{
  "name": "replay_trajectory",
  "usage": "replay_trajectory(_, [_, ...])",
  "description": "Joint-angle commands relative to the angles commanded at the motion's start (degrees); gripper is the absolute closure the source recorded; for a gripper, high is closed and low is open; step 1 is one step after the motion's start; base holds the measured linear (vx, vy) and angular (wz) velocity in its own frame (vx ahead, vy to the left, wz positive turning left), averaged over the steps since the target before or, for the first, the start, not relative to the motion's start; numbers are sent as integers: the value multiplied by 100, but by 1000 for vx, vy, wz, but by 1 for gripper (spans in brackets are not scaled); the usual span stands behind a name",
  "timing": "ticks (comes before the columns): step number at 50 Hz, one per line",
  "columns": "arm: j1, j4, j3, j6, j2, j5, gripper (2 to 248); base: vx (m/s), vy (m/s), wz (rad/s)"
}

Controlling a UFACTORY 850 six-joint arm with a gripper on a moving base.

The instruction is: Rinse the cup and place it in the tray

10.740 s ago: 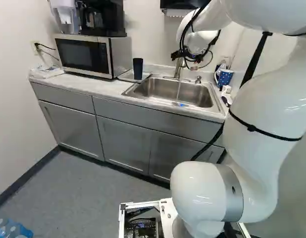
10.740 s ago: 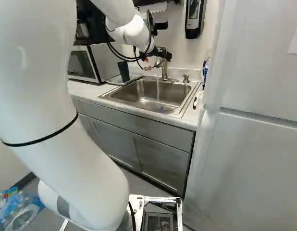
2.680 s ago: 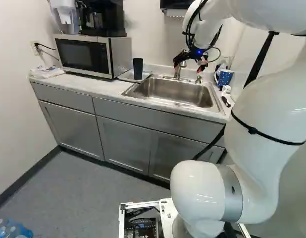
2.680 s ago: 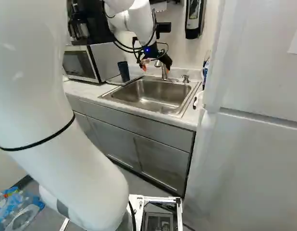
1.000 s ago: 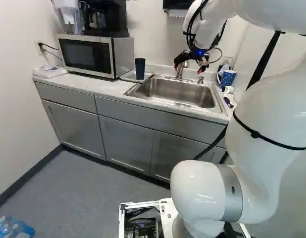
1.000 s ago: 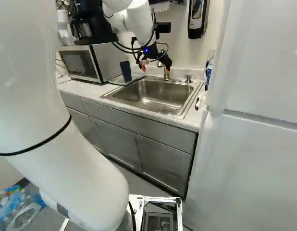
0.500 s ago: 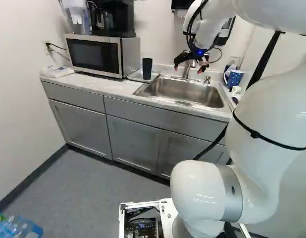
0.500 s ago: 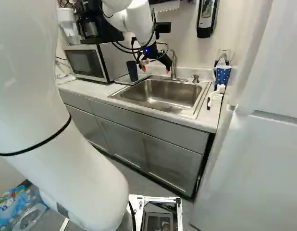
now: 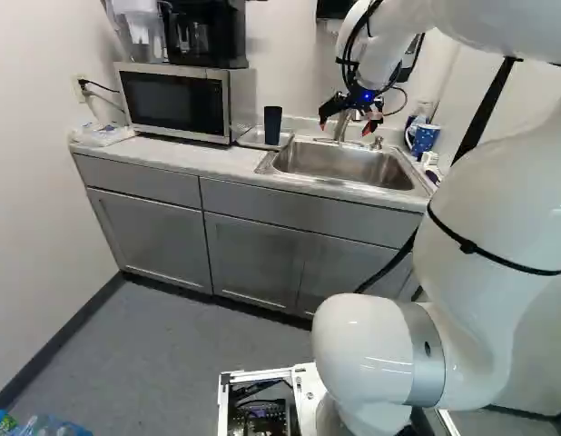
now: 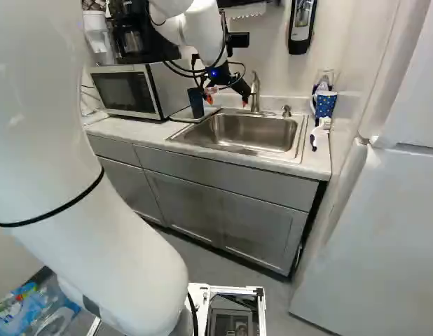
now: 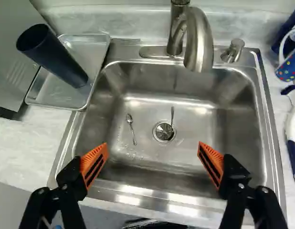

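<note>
The dark blue cup (image 9: 272,125) stands upright in the metal tray (image 11: 57,95), left of the sink. In the left base view my gripper (image 9: 345,126) hangs above the sink area. Seen from the wrist, the gripper (image 11: 153,147) is open, its orange pads wide apart with nothing between them. Ahead of it is the steel sink (image 11: 185,114), with no stream falling from the faucet (image 11: 200,43). The cup (image 11: 52,55) is ahead and to one side of the fingers.
Two small spoons (image 11: 130,125) lie in the basin, one at the drain. A microwave (image 9: 172,102) stands beside the tray. Right of the sink are a dotted mug (image 10: 324,103) and a white-and-blue brush (image 10: 318,131). A large white cabinet (image 10: 370,231) rises at the right.
The base has moved, shifting the scene rightward in both base views. Since the earliest frames, the arm has changed pose over the sink and the water stream has stopped. The cup remains in the tray.
</note>
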Motion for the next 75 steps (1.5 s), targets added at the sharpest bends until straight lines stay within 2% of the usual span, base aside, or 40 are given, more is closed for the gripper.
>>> replay_trajectory(35, [0,0,0,0,0,0,3,-109,119,-299])
replay_trajectory(59, [0,0,0,0,0,0,3,-106,131,-15])
replay_trajectory(75, [0,0,0,0,0,0,3,-10,13,3])
